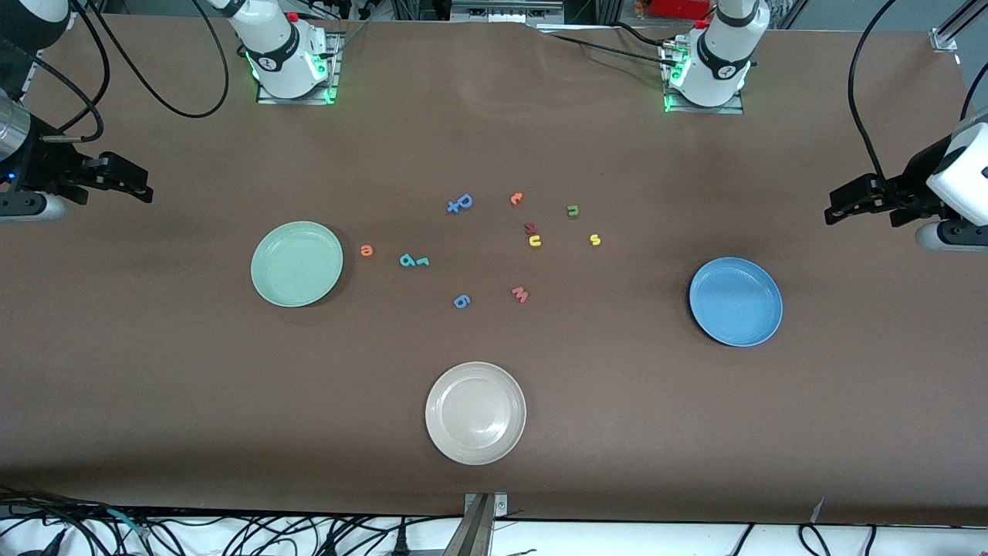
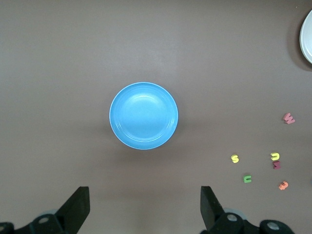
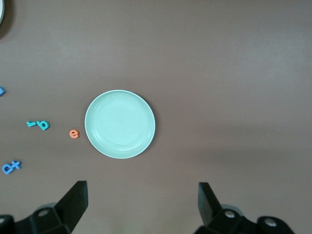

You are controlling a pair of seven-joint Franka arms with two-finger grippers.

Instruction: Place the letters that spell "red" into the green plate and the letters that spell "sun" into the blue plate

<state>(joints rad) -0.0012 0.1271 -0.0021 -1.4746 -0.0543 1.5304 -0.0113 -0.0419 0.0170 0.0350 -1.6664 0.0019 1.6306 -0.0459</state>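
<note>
**Inspector:** Report the plates and grippers.

**Operator:** I see the green plate (image 1: pixel 296 263) at centre-left of the front frame and the blue plate (image 1: pixel 735 301) at centre-right, both bare. The left gripper (image 1: pixel 847 202) waits at the right edge and the right gripper (image 1: pixel 130 182) at the left edge, each with fingers spread wide and holding nothing.

**Inspector:** And the letters?

**Operator:** The orange "e" (image 1: pixel 367 249) lies just beside the green plate, with the teal "d" (image 1: pixel 407 260) and teal "r" (image 1: pixel 422 262) near it. The green "n" (image 1: pixel 573 210), yellow "s" (image 1: pixel 594 239) and yellow "u" (image 1: pixel 534 241) sit mid-frame. The dark red letter (image 1: pixel 530 228) touches the "u". The pink "w" (image 1: pixel 520 294), blue letters (image 1: pixel 459 203) and white plate (image 1: pixel 475 412) lie around them.
</note>
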